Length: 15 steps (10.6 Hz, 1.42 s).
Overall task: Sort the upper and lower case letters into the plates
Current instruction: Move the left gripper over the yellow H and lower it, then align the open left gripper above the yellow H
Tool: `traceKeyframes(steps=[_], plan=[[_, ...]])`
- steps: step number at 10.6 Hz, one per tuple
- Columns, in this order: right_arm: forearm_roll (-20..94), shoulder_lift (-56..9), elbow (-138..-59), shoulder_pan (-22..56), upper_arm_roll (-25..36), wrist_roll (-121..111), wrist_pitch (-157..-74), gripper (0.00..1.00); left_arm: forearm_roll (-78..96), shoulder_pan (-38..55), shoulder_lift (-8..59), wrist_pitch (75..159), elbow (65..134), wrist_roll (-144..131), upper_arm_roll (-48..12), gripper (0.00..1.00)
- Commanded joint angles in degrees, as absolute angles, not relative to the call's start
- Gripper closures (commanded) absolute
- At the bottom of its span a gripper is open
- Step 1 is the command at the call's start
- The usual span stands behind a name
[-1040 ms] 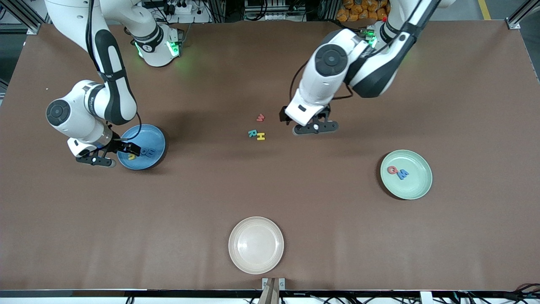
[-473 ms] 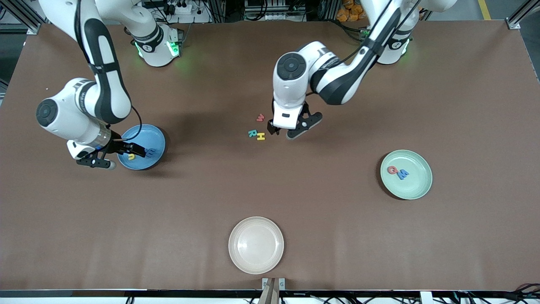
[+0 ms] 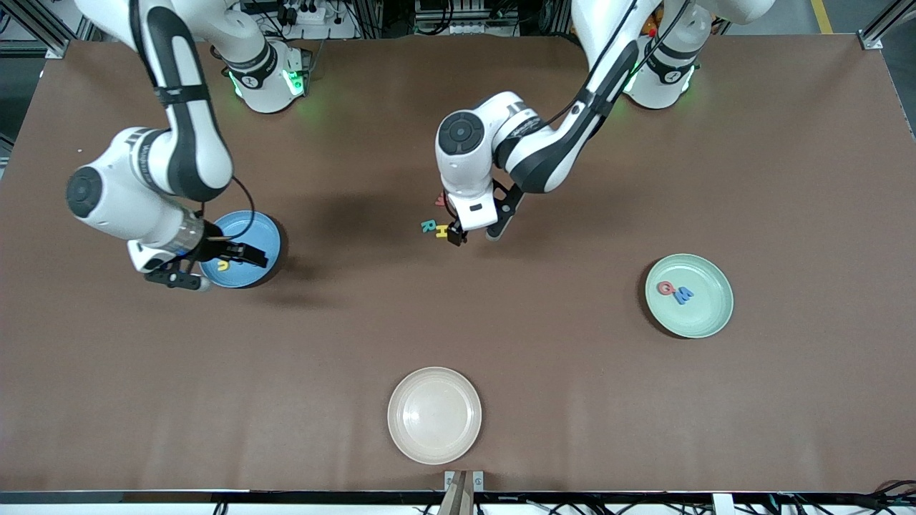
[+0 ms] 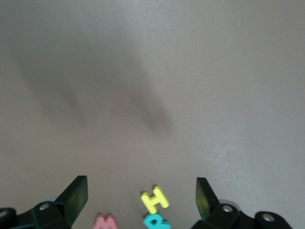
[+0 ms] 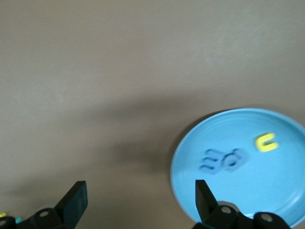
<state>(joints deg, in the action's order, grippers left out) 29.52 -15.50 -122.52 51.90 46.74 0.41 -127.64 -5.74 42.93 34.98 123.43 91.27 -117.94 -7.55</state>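
The loose cluster of letters in the middle of the brown table (image 3: 572,400) is the thing to steer by. It holds three pieces: a yellow H (image 3: 443,231), a teal R (image 3: 427,226) touching it on the side toward the right arm's end, and a coral red letter (image 3: 441,201) a little farther from the front camera, partly hidden by the arm. The left gripper (image 3: 472,234) is still well up in the air near the H, toward the left arm's end of the table, its fingers spread wide and holding nothing — in the left wrist view the H (image 4: 154,200), the R (image 4: 156,222) and the coral letter (image 4: 105,222) lie between its two fingers.

Well away from the cluster, toward the right arm's end, sits the blue plate (image 3: 257,229) with a yellow letter (image 3: 224,265) in it; the right wrist view shows two dark blue letters (image 5: 222,160) there as well. The right gripper (image 3: 215,266) is over that plate's edge — fingers apart, empty.

Toward the left arm's end, well clear of the cluster, the mint green plate (image 3: 705,315) carries a coral letter (image 3: 665,288) and a blue letter (image 3: 683,294), touching. A cream plate (image 3: 434,415) lies nearer the front camera than the cluster.
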Motion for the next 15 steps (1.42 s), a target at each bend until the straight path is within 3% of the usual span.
traceKeyframes(steps=[1,8,15], plan=[[29.9,-14.9,-123.0,56.8,47.4,6.9,-127.4,0.00,-6.2,45.2,38.0,123.6,87.1,-130.6,-5.5,0.00],[29.9,-14.3,-122.9,59.4,47.1,11.5,-127.3,0.00,0.4,46.7,41.4,133.2,87.2,-146.9,-5.3,0.00],[29.9,-14.2,-122.4,60.8,47.3,13.4,-126.8,0.00,-0.3,48.8,44.0,133.9,87.8,-150.9,-5.3,0.00]])
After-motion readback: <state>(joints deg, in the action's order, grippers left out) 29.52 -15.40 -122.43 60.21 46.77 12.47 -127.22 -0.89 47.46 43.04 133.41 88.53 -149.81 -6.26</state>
